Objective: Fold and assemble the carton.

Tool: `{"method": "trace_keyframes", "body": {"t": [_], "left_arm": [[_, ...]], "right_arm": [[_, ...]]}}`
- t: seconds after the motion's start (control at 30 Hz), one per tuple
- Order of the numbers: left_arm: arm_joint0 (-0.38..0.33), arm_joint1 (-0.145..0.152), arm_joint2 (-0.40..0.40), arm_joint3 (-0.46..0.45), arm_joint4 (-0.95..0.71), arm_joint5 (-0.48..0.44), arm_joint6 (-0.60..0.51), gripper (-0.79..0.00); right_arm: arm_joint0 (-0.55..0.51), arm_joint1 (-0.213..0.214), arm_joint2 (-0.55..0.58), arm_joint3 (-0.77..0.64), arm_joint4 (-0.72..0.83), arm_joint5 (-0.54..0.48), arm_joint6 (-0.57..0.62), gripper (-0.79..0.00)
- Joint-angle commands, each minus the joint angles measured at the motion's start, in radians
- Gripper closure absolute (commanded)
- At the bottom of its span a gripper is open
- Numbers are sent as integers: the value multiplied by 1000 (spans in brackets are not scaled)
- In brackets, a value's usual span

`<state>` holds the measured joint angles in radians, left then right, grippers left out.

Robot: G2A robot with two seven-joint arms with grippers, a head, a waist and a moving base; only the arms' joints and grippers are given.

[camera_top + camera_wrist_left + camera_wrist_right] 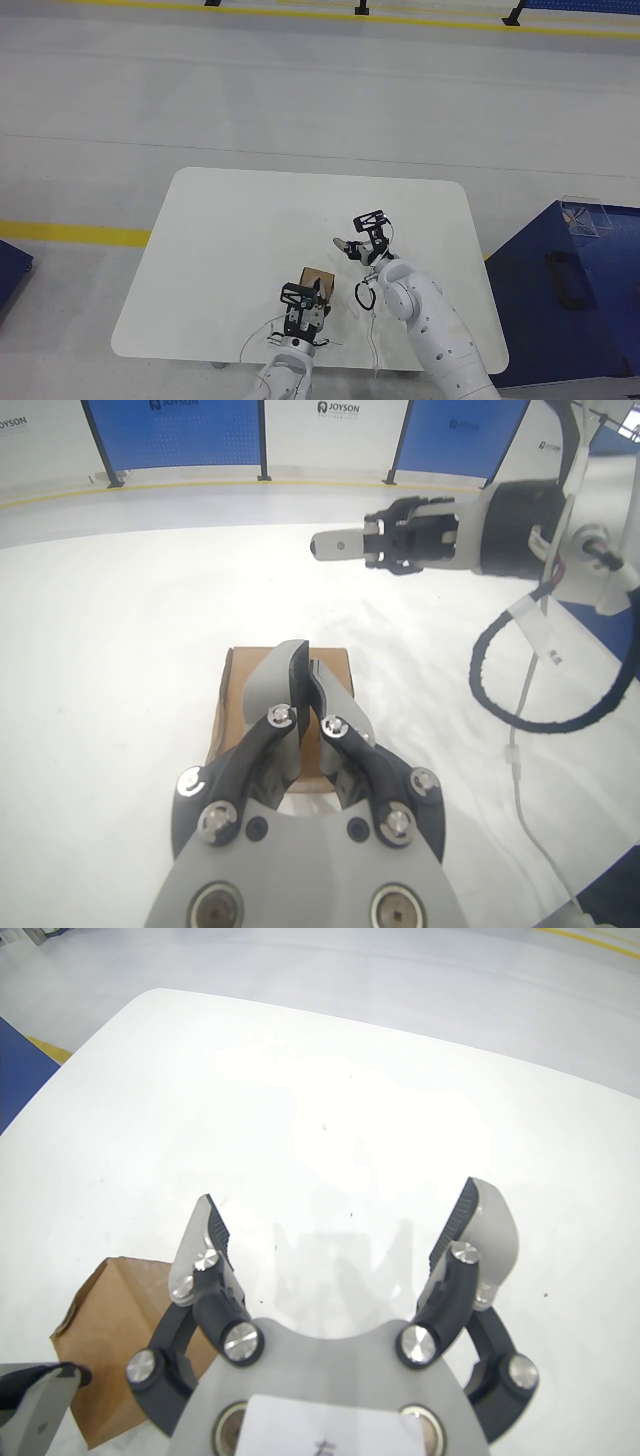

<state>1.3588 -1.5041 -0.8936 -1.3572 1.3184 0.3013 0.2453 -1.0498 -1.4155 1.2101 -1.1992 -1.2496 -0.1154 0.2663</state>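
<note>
A small brown carton (318, 277) stands on the white table (250, 230) near its front edge, its flaps folded in. My left gripper (304, 655) hovers right over the carton (245, 665), its fingers pressed together with nothing between them; from above it (305, 296) sits at the carton's near side. My right gripper (340, 1193) is open and empty above bare table, with the carton (115, 1298) off to its side. From the left wrist it (340, 546) appears side-on, beyond the carton.
A black cable loop (500, 680) hangs from the right arm over the table. A blue cabinet (570, 290) stands beside the table's right edge. The table's far half (300, 210) is bare.
</note>
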Motion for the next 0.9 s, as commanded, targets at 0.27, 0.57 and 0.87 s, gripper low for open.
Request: {"method": "trace_keyframes", "body": {"t": [0.27,0.57,0.87], "left_arm": [[-16,-13,3,50,-14,2,12,0],[-25,-22,6,90,-3,15,29,0],[-24,-36,10,101,-28,30,64,0]], "right_arm": [[0,0,0,0,0,0,0,-785],[0,0,0,0,0,0,0,-785],[0,0,0,0,0,0,0,-785]]}}
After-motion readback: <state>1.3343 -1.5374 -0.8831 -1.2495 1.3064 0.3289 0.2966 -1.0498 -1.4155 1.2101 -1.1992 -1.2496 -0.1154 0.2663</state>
